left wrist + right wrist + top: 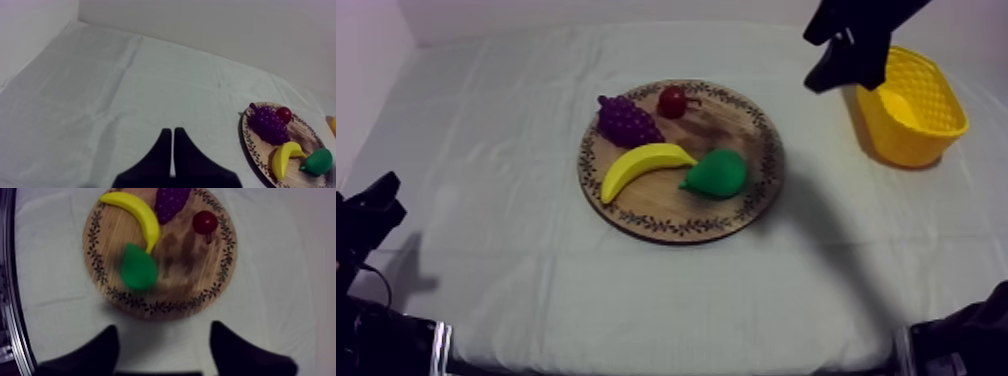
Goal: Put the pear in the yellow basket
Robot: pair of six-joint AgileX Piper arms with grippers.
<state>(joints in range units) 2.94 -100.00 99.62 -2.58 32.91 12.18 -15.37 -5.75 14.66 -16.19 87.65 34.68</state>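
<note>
Now the pear (718, 174) lies on the wooden board (726, 122) mid-table; my right pincer (164, 328), spread, hangs beside the yellow basket (926, 125) near the far right corner; left pincer (171, 134) pressed together.

No text can be read (wooden board (676, 228) bears only ornament).
</note>
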